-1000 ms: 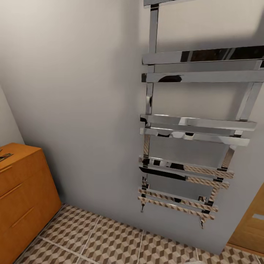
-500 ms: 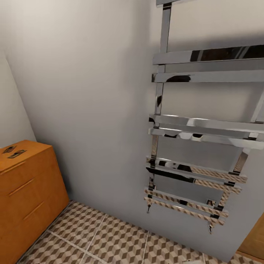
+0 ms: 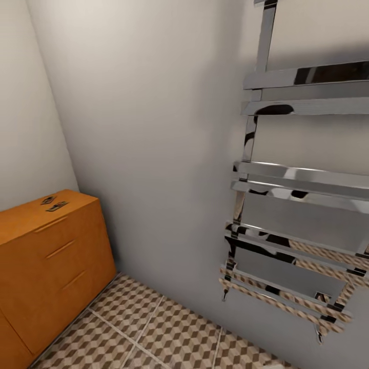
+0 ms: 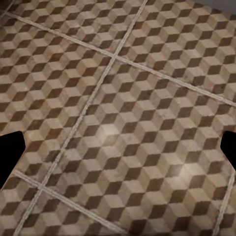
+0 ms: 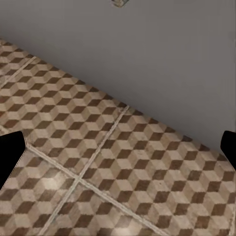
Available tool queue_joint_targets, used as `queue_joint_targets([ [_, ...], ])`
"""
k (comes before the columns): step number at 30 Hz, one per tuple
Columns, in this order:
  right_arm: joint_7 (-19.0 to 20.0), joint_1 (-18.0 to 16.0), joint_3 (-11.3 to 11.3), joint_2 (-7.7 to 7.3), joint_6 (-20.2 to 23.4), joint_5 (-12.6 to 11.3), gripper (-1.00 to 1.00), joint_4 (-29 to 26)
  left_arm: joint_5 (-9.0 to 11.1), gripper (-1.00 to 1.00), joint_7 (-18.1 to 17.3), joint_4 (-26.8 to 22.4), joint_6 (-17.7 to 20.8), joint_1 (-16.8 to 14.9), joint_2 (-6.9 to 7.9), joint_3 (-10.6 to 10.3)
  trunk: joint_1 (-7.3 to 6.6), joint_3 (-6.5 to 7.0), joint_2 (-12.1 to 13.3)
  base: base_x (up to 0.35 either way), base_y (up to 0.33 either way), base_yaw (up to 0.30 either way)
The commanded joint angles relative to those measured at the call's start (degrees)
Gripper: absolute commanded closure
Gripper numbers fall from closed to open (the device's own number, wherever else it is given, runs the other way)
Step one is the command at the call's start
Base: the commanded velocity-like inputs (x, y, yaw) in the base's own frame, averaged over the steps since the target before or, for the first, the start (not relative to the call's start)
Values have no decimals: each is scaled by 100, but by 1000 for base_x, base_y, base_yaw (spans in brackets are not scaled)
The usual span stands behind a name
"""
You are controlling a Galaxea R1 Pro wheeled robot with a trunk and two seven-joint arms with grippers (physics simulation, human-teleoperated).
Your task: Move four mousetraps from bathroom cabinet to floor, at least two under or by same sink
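- Two of the tiny flat dark brown wooden mousetraps (image 3: pixel 53 203) lie side by side on the flat top of the low orange-brown wooden cabinet (image 3: pixel 56 251), near its back corner by the wall; they sit out in the open, so they could be lifted straight off the top (no drawer would need pulling for these two).
- Other traps cannot be made out from here.
- Cube-patterned brown and beige tiled bathroom floor (image 3: pixel 154 328) spreads from the cabinet's foot to the pale grey wall, where a chrome ladder-shaped towel rail (image 3: pixel 292 205) hangs.
- Left tool (image 4: pixel 118 147) hangs low over bare tiles, its dark fingertips far apart at the edges of the wrist view, nothing between them.
- Right tool (image 5: pixel 118 152) is likewise spread wide and empty, aimed at the floor near the wall's base.
- Judging by this, the robot is on its approach, with both arms carried low and free for the pickup.
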Motion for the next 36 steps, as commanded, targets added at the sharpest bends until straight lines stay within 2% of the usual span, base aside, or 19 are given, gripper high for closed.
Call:
queue_joint_targets([
  [1,-21,-3,14,-4,-12,26,-100,2,1,-100,0,-2,-13,-1,0,3,0,-5,-3,0,0,254],
  [36,-40,-3,7,-6,-20,27,-100,146,1,-100,0,19,-13,-1,0,0,0,-90,-3,0,0,254],
])
